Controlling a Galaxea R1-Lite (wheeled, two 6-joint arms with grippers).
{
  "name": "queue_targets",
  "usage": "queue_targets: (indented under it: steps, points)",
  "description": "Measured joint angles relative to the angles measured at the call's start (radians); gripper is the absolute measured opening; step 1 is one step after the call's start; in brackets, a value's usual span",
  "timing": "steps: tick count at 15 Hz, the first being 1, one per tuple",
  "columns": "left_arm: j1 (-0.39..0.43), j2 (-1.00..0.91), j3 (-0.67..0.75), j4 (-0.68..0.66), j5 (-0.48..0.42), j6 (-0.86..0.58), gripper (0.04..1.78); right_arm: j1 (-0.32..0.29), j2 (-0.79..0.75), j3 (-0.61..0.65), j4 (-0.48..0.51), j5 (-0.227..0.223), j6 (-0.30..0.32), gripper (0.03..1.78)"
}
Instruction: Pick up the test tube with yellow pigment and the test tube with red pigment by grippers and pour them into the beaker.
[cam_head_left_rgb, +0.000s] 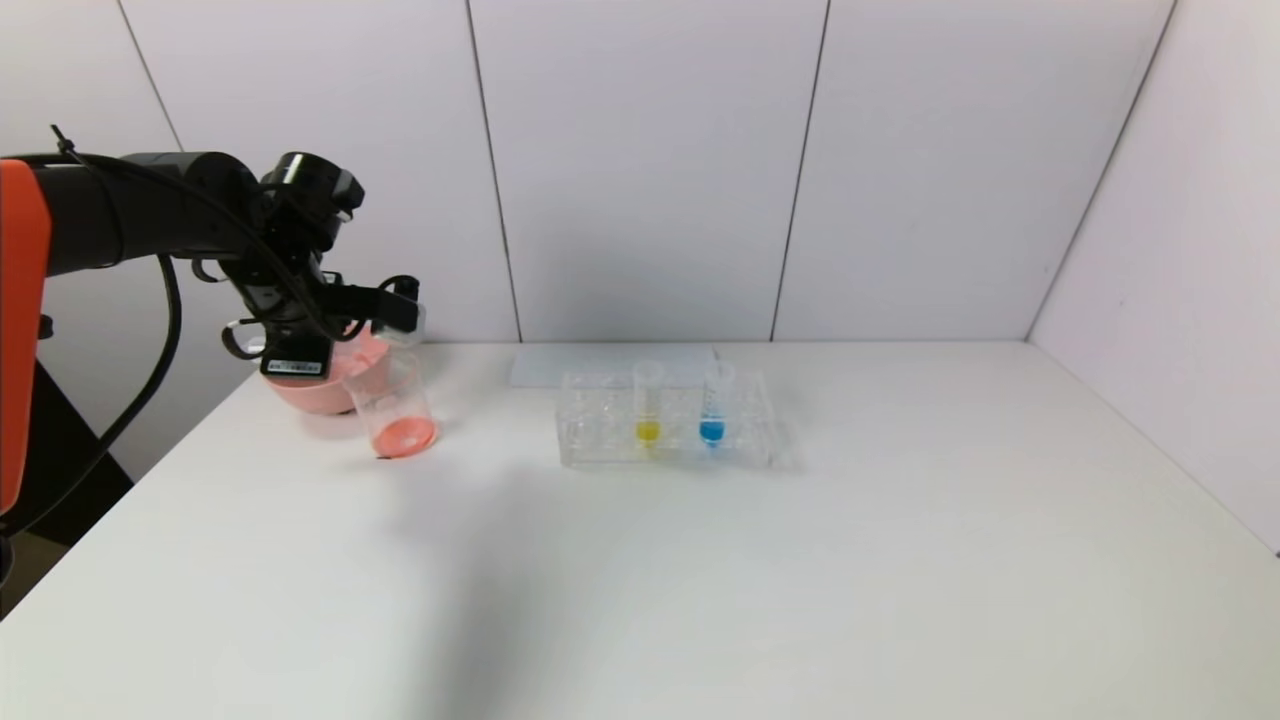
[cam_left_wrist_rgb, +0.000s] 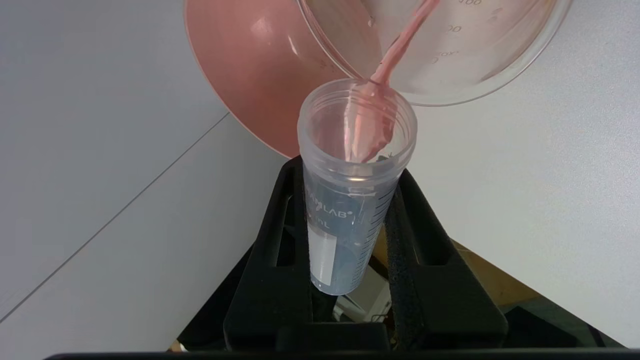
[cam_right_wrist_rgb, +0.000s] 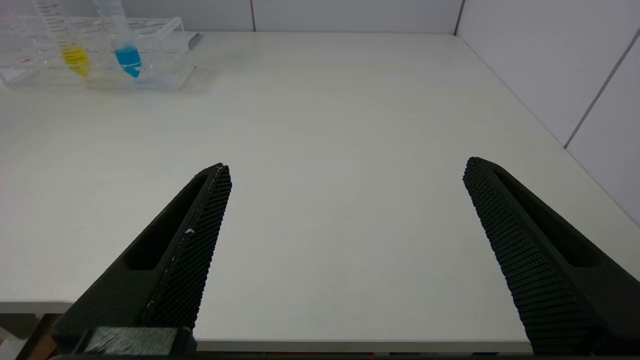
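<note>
The left gripper (cam_left_wrist_rgb: 350, 220), at the table's (cam_head_left_rgb: 700, 560) ten o'clock, pinches the red tube (cam_left_wrist_rgb: 350, 200), printed "LAB" and "mL", streaming pink into the beaker (cam_head_left_rgb: 392, 410) before the bowl (cam_head_left_rgb: 310, 392), while the yellow tube (cam_head_left_rgb: 648, 400) stands racked at twelve and the right gripper (cam_right_wrist_rgb: 345, 200) hangs spread.

1. Bright, even light fills the scene; a soft shadow on the white table (cam_head_left_rgb: 700, 560) falls toward six o'clock.
2. Glare spots the pink bowl (cam_left_wrist_rgb: 250, 65).
3. The tube rack (cam_right_wrist_rgb: 95, 55), far off at eleven o'clock, looks slightly soft.
</note>
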Motion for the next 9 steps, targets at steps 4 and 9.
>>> queue_targets:
  steps: [4,9]
  points:
    - [-0.01,0.0,0.0,0.002,0.029,0.014,0.44,0.0,0.0,0.0,0.0,0.0,0.0,1.7]
    - [-0.013,0.002,0.0,0.004,0.029,0.014,0.44,0.0,0.0,0.0,0.0,0.0,0.0,1.7]
